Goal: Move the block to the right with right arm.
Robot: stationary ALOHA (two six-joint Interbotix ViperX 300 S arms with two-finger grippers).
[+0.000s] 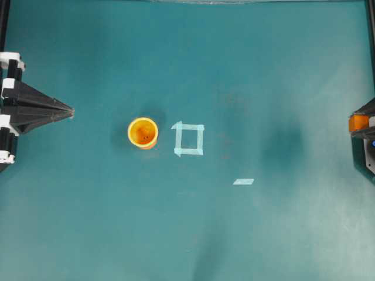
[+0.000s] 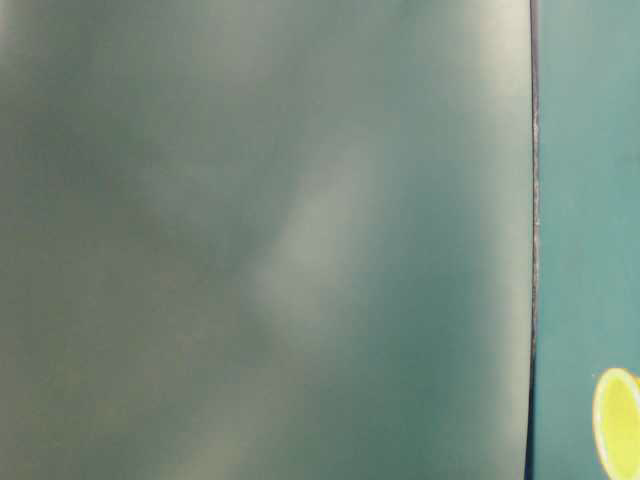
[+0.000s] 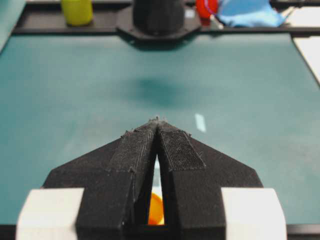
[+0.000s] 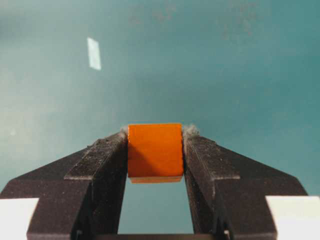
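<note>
The small orange block (image 4: 155, 150) is clamped between the tips of my right gripper (image 4: 155, 145), lifted above the teal mat. Overhead, the block (image 1: 358, 123) and that gripper (image 1: 362, 124) show only at the far right edge, mostly cut off by the frame. My left gripper (image 1: 69, 111) rests at the far left with its pointed fingers pressed together and nothing between them; in its wrist view the tips (image 3: 157, 121) meet.
A round yellow-orange cup (image 1: 143, 132) stands left of centre, next to a pale tape square (image 1: 188, 139). A short tape strip (image 1: 243, 181) lies right of centre. The table-level view is blurred, showing only the cup's rim (image 2: 618, 422).
</note>
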